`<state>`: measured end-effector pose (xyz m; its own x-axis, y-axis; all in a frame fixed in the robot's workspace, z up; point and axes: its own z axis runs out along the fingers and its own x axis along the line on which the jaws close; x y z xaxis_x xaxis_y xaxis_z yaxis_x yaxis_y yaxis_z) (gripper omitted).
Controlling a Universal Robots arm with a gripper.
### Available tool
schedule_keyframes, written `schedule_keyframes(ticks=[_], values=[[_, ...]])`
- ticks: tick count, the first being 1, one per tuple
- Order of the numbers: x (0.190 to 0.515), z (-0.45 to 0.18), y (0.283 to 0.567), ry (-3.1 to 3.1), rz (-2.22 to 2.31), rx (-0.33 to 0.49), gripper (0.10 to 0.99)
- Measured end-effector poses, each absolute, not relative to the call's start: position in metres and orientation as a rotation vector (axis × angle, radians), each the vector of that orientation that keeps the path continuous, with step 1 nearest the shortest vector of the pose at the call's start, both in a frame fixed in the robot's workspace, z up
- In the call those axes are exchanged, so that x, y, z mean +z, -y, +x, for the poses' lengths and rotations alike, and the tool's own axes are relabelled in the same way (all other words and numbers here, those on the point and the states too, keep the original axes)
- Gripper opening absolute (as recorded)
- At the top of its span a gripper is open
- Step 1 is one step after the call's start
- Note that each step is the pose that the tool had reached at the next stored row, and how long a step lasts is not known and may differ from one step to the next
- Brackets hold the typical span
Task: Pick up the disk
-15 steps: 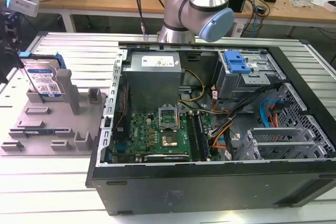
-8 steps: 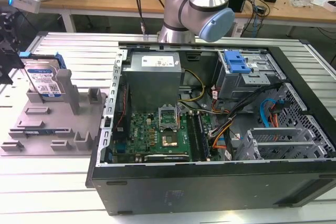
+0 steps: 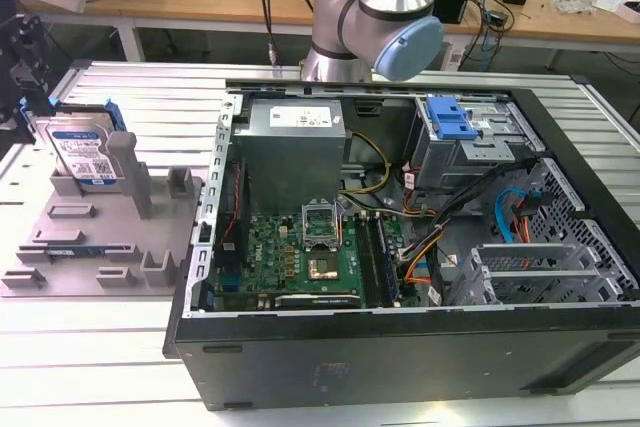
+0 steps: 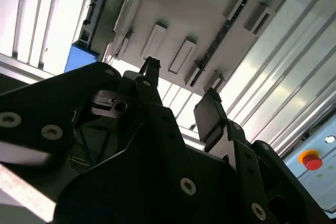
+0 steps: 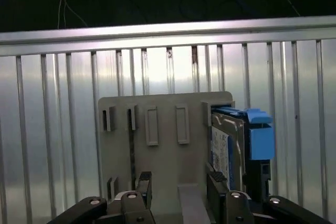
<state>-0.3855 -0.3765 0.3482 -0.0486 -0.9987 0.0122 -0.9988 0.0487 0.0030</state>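
Jaws released, we hover near the silver-grey metal disk [image 5: 223, 150]; grey plastic fixture tray [image 5: 168, 161] props it upright, faces offered for grasping.

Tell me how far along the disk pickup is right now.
Done: nothing yet; the flat silver-grey metal disk with blue side rails stands upright in the grey plastic fixture tray. In hand: the black gripper hovers over that tray in the first wrist view, open and empty, the disk not between its jaws. Left: the grip and the lift.
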Motion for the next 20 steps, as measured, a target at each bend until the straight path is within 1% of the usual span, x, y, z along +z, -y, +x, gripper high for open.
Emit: schedule_keyframes(ticks=[6, 9, 12, 20], values=[[0.348, -0.385, 0.351, 2.255, 2.174, 0.013, 0.541], [0.348, -0.387, 0.333, 2.254, 2.175, 0.013, 0.541], [0.348, -0.397, 0.321, 2.253, 2.175, 0.015, 0.541], [0.339, -0.407, 0.316, 2.236, 2.18, 0.03, 0.541]])
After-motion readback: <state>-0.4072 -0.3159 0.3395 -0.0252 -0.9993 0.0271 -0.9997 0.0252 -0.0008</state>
